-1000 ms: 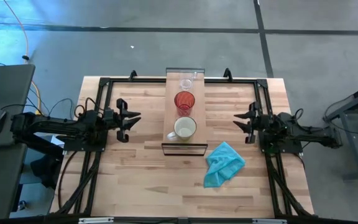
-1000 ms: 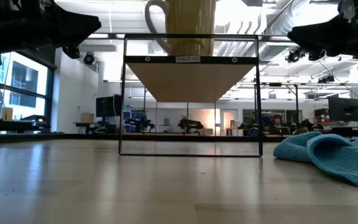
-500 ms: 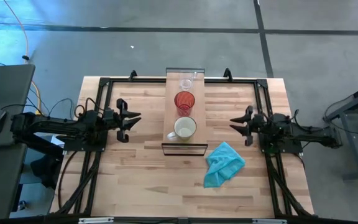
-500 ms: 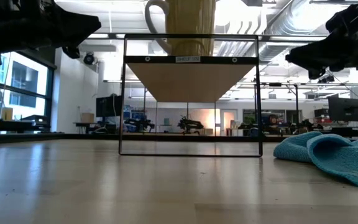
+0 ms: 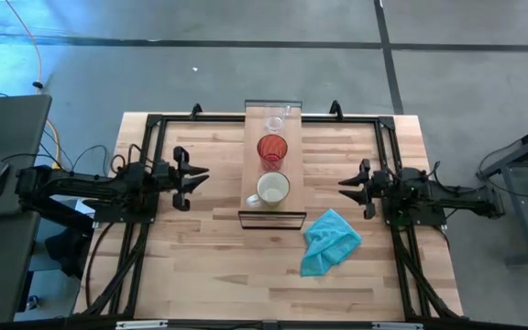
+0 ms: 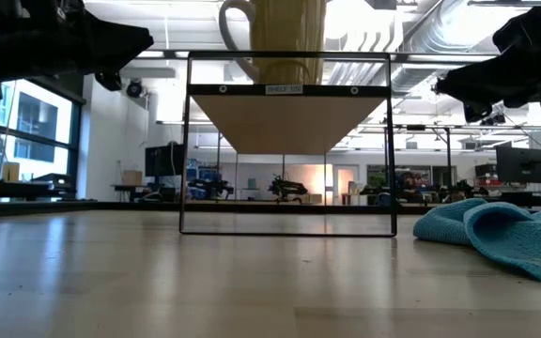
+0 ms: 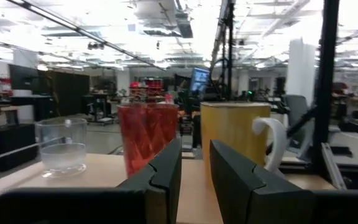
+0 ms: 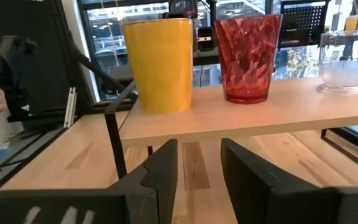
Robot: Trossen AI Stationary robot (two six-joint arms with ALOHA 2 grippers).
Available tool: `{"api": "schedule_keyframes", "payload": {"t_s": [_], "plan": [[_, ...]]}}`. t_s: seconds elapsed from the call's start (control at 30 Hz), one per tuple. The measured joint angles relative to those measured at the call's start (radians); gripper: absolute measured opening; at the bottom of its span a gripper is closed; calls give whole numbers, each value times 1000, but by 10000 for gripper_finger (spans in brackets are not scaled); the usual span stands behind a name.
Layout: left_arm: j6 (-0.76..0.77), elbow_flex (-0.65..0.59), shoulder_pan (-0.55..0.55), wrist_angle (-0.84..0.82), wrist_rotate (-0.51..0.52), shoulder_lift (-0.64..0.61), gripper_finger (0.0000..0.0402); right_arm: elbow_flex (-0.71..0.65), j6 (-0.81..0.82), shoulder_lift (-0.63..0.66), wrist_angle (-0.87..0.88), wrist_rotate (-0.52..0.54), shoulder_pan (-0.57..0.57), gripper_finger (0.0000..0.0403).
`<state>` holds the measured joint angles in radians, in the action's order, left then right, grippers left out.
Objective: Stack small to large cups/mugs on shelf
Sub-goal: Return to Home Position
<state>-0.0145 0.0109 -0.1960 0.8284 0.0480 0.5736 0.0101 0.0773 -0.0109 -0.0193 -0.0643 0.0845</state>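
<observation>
The shelf (image 5: pixel 292 158) stands mid-table, running from far to near. Three vessels stand in a row on its board: the tiny clear glass (image 5: pixel 274 122) at the far end, the red cup (image 5: pixel 272 148) in the middle, and the cream mug (image 5: pixel 272 188) at the near end, its handle pointing left. My left gripper (image 5: pixel 200 179) hovers open to the left of the shelf, level with the cups (image 7: pixel 146 134). My right gripper (image 5: pixel 342 188) hovers open to the right of the shelf, facing the mug (image 8: pixel 160 65) and the red cup (image 8: pixel 247 59).
A crumpled teal cloth (image 5: pixel 330 241) lies on the table near the shelf's near right corner, below my right gripper. Black frame rails (image 5: pixel 154 119) run along the table's left, right and far sides. Bare tabletop (image 5: pixel 218 266) lies near of the shelf.
My right gripper has moved a little toward the shelf and has come lower, staying open. My left gripper and the three vessels have kept still.
</observation>
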Motion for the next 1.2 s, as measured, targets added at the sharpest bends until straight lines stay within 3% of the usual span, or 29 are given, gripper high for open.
{"api": "schedule_keyframes", "payload": {"t_s": [0.33,0.9,1.07,1.2], "plan": [[20,0,0,-73,-67,0,74,0,-120,-2,2,8,0,116],[21,0,0,-258,-63,0,74,0,-78,-2,3,8,0,116],[21,0,0,-234,-63,0,74,0,-78,-2,3,8,0,116],[-6,0,0,-93,-71,-2,74,0,-78,-2,3,8,0,116]]}}
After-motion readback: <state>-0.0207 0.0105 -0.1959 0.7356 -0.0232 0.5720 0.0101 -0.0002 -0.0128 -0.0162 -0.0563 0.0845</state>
